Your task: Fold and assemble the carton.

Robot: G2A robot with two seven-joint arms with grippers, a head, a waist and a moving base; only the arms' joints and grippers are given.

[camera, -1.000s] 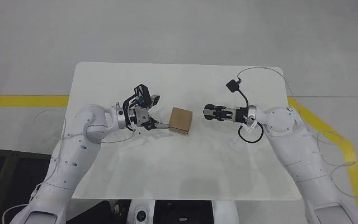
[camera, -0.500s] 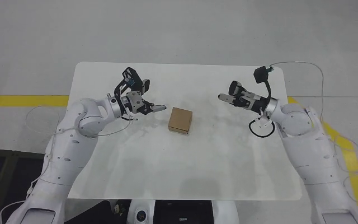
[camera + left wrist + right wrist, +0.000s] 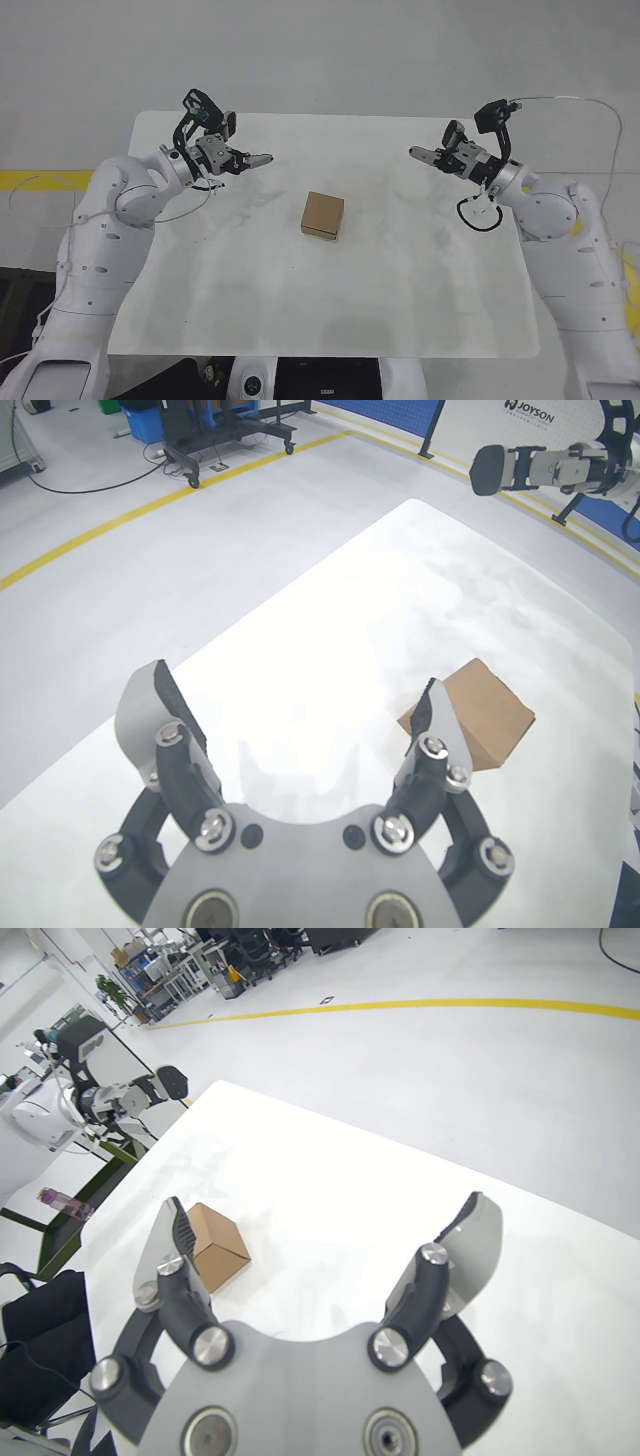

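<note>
At the middle of the white table (image 3: 400,300), closed brown carton (image 3: 323,215) resting flat, near-square, no clear long axis — well apart from left gripper (image 3: 261,159) and right gripper (image 3: 416,152), both spread open and empty, inward and robot-ward of each, the left judged somewhat nearer.

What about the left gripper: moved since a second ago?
Yes. The left gripper drew away from the small brown cardboard carton toward the white table's far left corner.

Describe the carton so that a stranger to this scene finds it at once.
Start at the white table. Near its middle sits a small closed carton. It is plain brown cardboard, unlike the grey-and-black jaws held open on either side of it.
</note>
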